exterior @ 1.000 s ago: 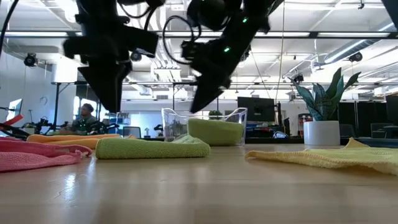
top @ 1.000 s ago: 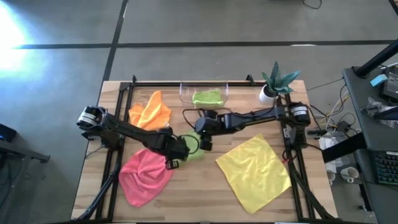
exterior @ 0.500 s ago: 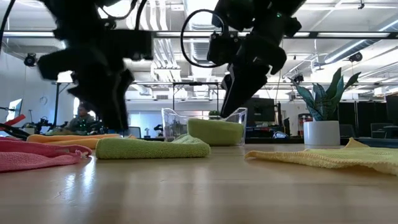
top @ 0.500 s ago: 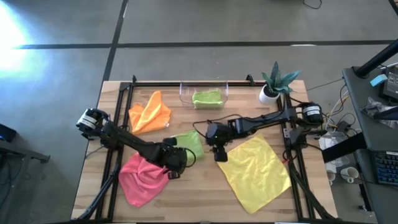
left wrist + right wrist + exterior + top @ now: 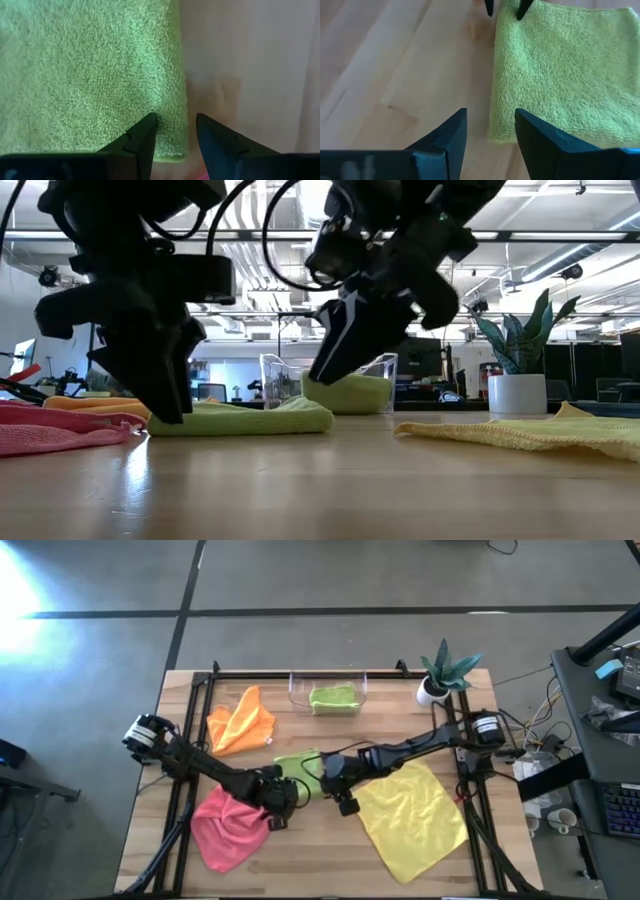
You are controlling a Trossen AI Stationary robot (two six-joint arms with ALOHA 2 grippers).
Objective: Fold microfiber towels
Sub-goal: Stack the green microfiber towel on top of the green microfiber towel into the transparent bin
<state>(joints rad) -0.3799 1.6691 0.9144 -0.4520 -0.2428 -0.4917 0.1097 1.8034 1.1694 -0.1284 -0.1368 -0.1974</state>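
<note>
Both arms are low over the middle of the bench (image 5: 300,850), working the same folded lime green towel (image 5: 300,766) from opposite ends. The left claw (image 5: 283,796) sits low at the towel's near corner, right next to the pink towel (image 5: 232,825). In the left wrist view its two fingers (image 5: 145,131) stand apart with a clear gap, straddling the towel's edge (image 5: 90,75); one tip lies over the green pile, the other over bare wood. Nothing is pinched between them.

The right claw (image 5: 340,788) reaches in from the other side, at the towel's opposite near corner. In the right wrist view its fingers (image 5: 452,131) are also spread, parted over the towel's corner (image 5: 560,70) and the wood beside it, gripping nothing. At the far end of that same view the other arm's dark fingertips show at the towel's far edge.

From the low view, the green towel (image 5: 245,417) lies flat as a neat folded slab, with the left dark claw right down at it and the right one still hanging a little above.

Elsewhere on the bench: the orange towel (image 5: 241,718) lies crumpled toward the back left, the pink one bunched at the front left, and the yellow towel (image 5: 410,815) spread open at the front right. A second lime green towel (image 5: 335,697) rests folded inside the clear bin (image 5: 296,690) at the back, with a potted plant (image 5: 443,672) at the back right corner.
</note>
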